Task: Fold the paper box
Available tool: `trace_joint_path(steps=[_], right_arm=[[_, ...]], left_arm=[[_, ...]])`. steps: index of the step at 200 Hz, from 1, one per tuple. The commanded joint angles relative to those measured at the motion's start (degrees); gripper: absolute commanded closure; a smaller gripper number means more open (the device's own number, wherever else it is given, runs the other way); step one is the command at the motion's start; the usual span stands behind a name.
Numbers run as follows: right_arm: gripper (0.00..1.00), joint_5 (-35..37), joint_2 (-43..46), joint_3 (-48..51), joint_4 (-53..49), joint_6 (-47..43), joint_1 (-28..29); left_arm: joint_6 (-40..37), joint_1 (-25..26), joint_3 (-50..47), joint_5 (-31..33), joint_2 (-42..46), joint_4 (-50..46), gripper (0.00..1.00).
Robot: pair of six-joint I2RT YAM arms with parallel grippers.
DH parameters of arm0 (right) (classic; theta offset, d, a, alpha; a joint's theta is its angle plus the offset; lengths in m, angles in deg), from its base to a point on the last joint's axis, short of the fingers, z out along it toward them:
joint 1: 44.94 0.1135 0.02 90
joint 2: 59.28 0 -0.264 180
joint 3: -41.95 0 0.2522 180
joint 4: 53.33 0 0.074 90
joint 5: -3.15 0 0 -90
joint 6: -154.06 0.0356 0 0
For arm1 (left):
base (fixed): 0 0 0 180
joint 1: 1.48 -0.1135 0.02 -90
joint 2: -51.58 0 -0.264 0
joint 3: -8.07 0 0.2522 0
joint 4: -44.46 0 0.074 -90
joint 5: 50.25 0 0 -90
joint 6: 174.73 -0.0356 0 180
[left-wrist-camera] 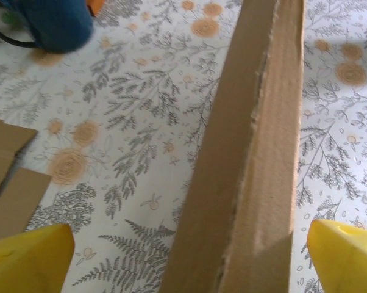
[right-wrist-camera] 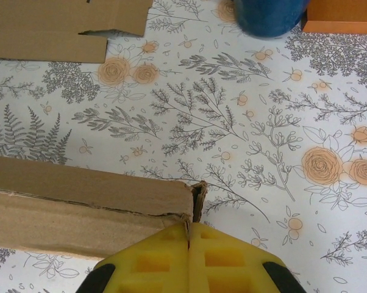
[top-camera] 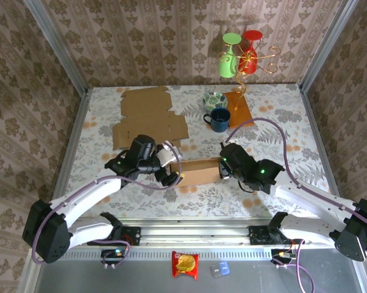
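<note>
right wrist: right claw [right-wrist-camera: 188,239] tight on paper box [right-wrist-camera: 80,207], left claw [left-wrist-camera: 189,256] wide

Twin white-and-black arms
Left arm [top-camera: 80,204] and right arm [top-camera: 311,198] have white links, black joints and purple cables [top-camera: 285,146]; the fingers [left-wrist-camera: 31,259] are yellow.

Top camera high, facing down, wrist cameras close — all share paper box [top-camera: 199,173]

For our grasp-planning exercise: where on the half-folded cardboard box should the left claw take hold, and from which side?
Likely the thin upright wall at its left end, approached end-on: the cardboard box stands edge-up between the open left claw fingers, one face toward each, while the right claw pinches the opposite end.
</note>
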Motion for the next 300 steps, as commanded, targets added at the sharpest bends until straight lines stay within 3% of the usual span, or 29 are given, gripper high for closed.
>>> trace_joint_path(steps=[1,29,68,91,117,137,177,200,225,259,300], right_arm=[[1.00,2.27,-1.08,-1.12,-4.40,2.11,0.94],[1.00,3.06,-2.18,-1.87,-4.54,2.91,1.66],[1.00,4.44,-3.41,-3.23,-5.82,4.34,2.60],[1.00,4.76,-3.93,-3.57,-6.42,5.29,2.93],[1.00,5.02,-4.29,-4.12,-6.62,5.74,3.30],[1.00,5.32,-4.64,-4.94,-7.05,5.61,3.34],[1.00,4.97,-5.68,-5.86,-7.96,6.08,3.40],[1.00,4.55,-6.31,-6.10,-8.10,6.37,3.40],[1.00,4.48,-6.58,-6.09,-8.06,6.42,3.46],[1.00,4.15,-6.75,-6.12,-8.07,6.35,3.43],[1.00,4.13,-6.65,-5.93,-7.93,6.49,3.42]], left_arm=[[1.23,-0.31,-1.68,1.99,2.21,1.98,0.00],[3.20,-0.54,-2.61,7.06,6.60,3.06,0.00],[13.89,-2.28,-1.96,21.81,13.54,7.04,0.00],[20.85,-6.08,2.02,18.17,14.18,2.00,0.05],[27.27,-6.59,3.81,14.93,16.18,-3.63,0.34],[29.33,-6.31,6.99,13.88,16.48,-13.12,0.46],[25.22,-4.10,14.52,7.09,12.20,-30.66,0.40],[21.40,-2.22,17.62,2.84,7.58,-34.95,0.38],[22.02,-2.13,19.42,6.23,4.26,-37.09,0.43],[23.56,-1.82,21.07,6.21,-0.50,-39.25,0.54],[25.12,-0.35,20.77,8.35,-2.29,-37.15,0.57]])
